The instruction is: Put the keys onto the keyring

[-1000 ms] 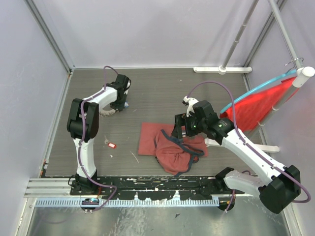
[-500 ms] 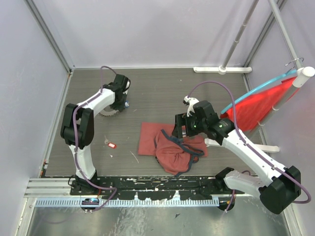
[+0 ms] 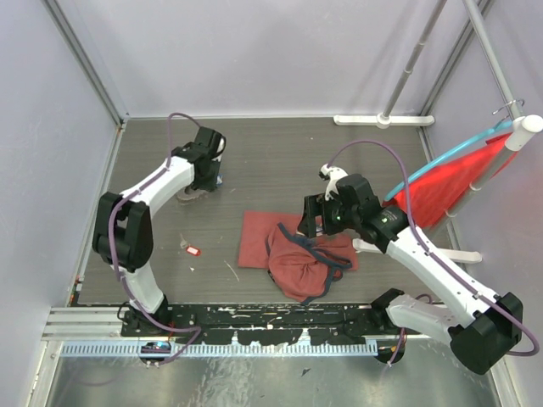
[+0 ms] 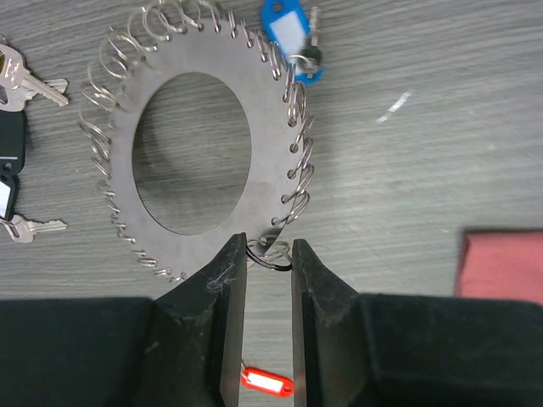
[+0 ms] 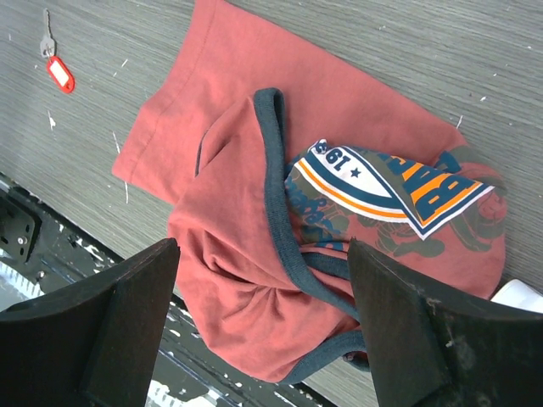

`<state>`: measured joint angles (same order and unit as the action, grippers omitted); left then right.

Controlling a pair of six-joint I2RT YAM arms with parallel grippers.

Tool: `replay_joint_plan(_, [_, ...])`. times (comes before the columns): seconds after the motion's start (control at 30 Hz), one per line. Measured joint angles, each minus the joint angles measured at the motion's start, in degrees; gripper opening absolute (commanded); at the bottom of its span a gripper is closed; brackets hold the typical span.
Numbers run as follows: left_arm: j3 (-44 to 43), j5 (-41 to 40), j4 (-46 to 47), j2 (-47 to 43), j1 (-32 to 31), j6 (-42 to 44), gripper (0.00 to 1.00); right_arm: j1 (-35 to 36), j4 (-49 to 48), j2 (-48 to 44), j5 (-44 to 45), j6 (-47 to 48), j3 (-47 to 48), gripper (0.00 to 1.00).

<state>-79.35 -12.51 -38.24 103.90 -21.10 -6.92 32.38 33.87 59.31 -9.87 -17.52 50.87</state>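
The keyring (image 4: 271, 144) is a flat grey ring fringed with small wire loops, held above the table at the back left (image 3: 190, 194). My left gripper (image 4: 270, 251) is closed on one small loop at the keyring's near edge. A blue-tagged key (image 4: 287, 36) hangs on the far rim. Loose keys lie beside it: a silver one (image 4: 19, 72) and black-headed ones (image 4: 8, 148). A red-tagged key (image 3: 192, 250) lies alone and also shows in the right wrist view (image 5: 59, 73). My right gripper (image 5: 265, 280) is wide open and empty above the dark-red cloth bag (image 3: 301, 254).
A red and teal fabric frame (image 3: 450, 182) leans at the right wall. A white pole base (image 3: 382, 120) sits at the back. A black rail (image 3: 254, 320) runs along the near edge. Walls close in the left, back and right.
My left arm's elbow has swung out to the left and lower while its gripper stays at the keyring, which has been lifted. The right arm has barely moved.
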Motion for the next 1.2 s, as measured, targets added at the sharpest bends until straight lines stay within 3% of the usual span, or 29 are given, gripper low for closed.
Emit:
replay_joint_plan(0.5, [0.02,1.33,-5.44,-9.25,-11.76,-1.44,0.15,0.0,-4.24,-10.58,8.22,-5.22,-2.16,0.93])
replay_joint_plan(0.8, [0.02,4.87,-7.5,-18.53,-14.21,-1.2,0.18,0.0,-8.22,-14.49,10.64,-7.87,-3.06,0.93])
replay_joint_plan(1.2, [-3.41,14.23,-12.13,-27.06,-21.35,3.74,0.14,-0.15,-9.53,-17.77,1.81,5.01,3.82,0.89])
